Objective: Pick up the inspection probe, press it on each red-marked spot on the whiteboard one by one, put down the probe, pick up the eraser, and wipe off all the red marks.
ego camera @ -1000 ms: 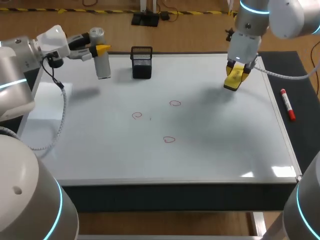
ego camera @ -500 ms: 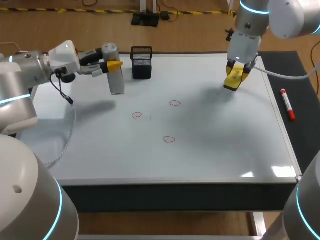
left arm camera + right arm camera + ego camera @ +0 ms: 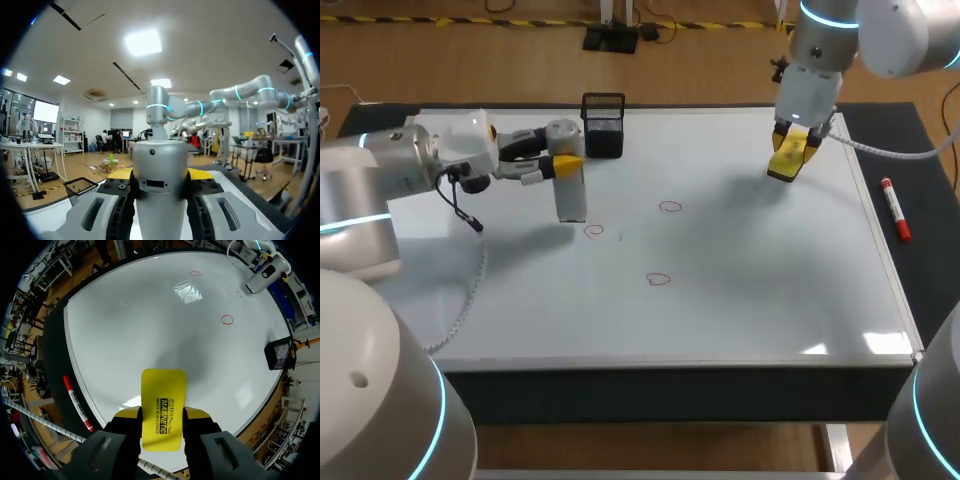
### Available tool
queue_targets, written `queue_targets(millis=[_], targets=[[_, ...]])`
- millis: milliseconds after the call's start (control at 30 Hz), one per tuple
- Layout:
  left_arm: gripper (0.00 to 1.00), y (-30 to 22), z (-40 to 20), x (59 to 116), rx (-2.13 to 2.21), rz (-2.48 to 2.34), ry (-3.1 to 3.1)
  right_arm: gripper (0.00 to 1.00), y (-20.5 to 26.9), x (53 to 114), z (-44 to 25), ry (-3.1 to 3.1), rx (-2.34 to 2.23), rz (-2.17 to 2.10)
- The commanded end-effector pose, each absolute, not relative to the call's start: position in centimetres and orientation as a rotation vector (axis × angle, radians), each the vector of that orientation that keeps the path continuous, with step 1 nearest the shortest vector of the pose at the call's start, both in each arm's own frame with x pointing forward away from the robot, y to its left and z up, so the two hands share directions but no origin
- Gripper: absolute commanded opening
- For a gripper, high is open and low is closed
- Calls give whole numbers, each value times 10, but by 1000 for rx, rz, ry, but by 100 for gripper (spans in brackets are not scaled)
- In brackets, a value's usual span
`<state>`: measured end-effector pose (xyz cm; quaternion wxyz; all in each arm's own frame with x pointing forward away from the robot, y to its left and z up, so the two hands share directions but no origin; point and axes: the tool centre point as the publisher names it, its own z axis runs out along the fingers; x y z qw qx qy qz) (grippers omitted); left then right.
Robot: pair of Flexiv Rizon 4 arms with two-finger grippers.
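Probe [image 3: 571, 200] is gripped by left end effector [image 3: 563, 160], upper left of centre over whiteboard [image 3: 750, 290]; eraser [image 3: 786, 162] is clamped in right end effector [image 3: 791, 146], upper right.

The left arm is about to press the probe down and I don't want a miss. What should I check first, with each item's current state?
1. probe gripped by the left claw: ok, a finger on each side of it.
2. Probe tip over the left red mark: not ok, it hangs just beside the mark, on the left arm's side.
3. far red mark and front red mark unwiped: ok.
4. right claw with the eraser clear of the marks: ok, over the whiteboard toward its far right.
5. mesh basket clear of the probe: ok, behind it at the far edge.
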<state>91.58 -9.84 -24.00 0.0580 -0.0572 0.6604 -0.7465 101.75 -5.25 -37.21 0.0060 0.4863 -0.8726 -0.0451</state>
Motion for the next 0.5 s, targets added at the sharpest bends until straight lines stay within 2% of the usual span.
queue_targets(millis=[33,500], targets=[[0,-106,-242,914,-166,-2268,2002,0,-53,1017,-371,-2729,1524,-135],[0,-123,-251,910,-109,-2291,2000,0,-53,1017,-371,-2729,1524,-135]])
